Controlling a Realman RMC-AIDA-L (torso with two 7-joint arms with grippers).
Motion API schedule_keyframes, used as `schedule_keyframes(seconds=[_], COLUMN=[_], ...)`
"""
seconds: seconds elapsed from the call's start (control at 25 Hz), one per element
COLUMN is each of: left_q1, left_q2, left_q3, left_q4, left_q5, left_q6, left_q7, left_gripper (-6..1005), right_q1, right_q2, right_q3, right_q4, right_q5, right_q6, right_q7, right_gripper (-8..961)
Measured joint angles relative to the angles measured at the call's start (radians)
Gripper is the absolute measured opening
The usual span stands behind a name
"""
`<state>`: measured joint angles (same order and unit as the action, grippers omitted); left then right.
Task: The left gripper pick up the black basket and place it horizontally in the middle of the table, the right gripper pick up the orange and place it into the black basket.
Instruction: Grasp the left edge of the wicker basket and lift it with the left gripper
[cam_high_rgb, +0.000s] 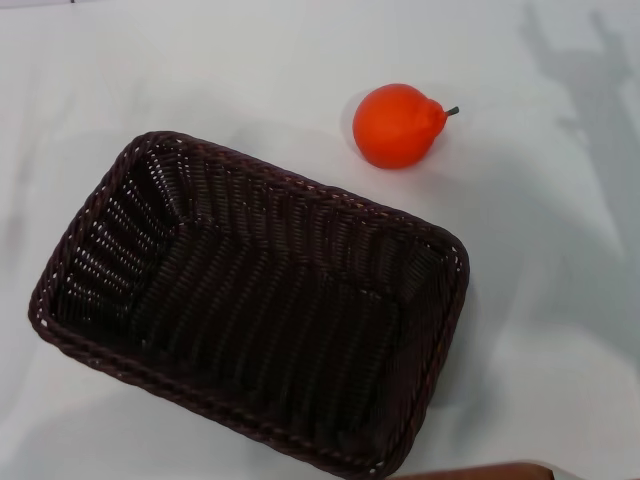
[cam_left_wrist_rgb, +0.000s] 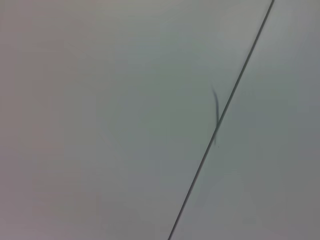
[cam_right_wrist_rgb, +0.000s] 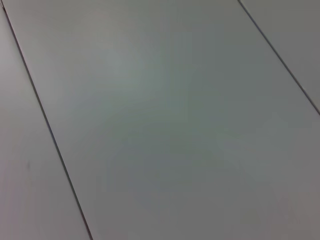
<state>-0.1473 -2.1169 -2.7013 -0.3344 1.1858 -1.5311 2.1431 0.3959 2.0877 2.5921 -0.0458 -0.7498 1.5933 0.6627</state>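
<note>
The black basket (cam_high_rgb: 255, 305) is sitting empty on the white table (cam_high_rgb: 200, 70), turned at a slant, not straight across. The orange (cam_high_rgb: 397, 125) is lying on the table just past the basket's far rim, not inside. No left arm is showing anywhere, so I cannot tell how the left jaws are standing, but my right jaws are fully open. Both jobs are looking not done yet.

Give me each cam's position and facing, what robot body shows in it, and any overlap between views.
Head: on the robot's head, looking forward and down at the black basket and the orange on the table; no arm or gripper shows.
Left wrist: faces a plain grey surface crossed by one dark seam; no fingers show.
Right wrist: faces plain grey panels with two seams; no fingers show.
Shared: both wrist views show only seamed grey surface, no task items.
</note>
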Motion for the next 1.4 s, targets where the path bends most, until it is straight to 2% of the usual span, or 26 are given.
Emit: schedule_keyframes(seconds=[0.4,0.56,0.64,0.68,0.72,0.92,1.12,1.32,1.4], left_q1=[0.003,0.023,0.037,0.037,0.045,0.033,-0.046,-0.127,-0.146], left_q2=[0.0,0.003,0.01,0.01,0.021,0.038,0.065,0.064,0.054], left_q3=[0.003,0.043,0.076,0.076,0.093,0.101,0.115,0.207,0.258], left_q4=[-0.033,-0.21,-0.351,-0.351,-0.496,-0.815,-1.075,-1.232,-1.271], left_q5=[0.023,0.132,0.207,0.207,0.289,0.478,0.708,0.977,1.052], left_q6=[-0.002,-0.006,-0.019,-0.019,-0.045,-0.139,-0.25,-0.316,-0.328], left_q7=[-0.032,-0.187,-0.319,-0.319,-0.454,-0.781,-1.056,-1.268,-1.33], left_gripper=[675,674,674,674,674,675,677,680,679], right_q1=[0.0,-0.001,-0.002,-0.003,-0.003,-0.009,-0.016,-0.024,-0.025], right_q2=[0.0,0.0,0.0,0.0,0.0,-0.001,-0.002,-0.002,-0.002], right_q3=[0.005,0.005,0.005,0.005,0.005,0.004,0.003,0.0,-0.001], right_q4=[0.01,0.024,0.032,0.036,0.039,0.054,0.067,0.076,0.077], right_q5=[0.005,0.006,0.006,0.006,0.006,0.004,0.001,-0.001,-0.001], right_q6=[-0.007,-0.008,-0.009,-0.009,-0.01,-0.022,-0.019,-0.013,-0.013], right_q7=[0.012,0.03,0.039,0.043,0.046,0.053,0.081,0.116,0.123], right_gripper=[946,945,945,945,945,945,945,944,944])
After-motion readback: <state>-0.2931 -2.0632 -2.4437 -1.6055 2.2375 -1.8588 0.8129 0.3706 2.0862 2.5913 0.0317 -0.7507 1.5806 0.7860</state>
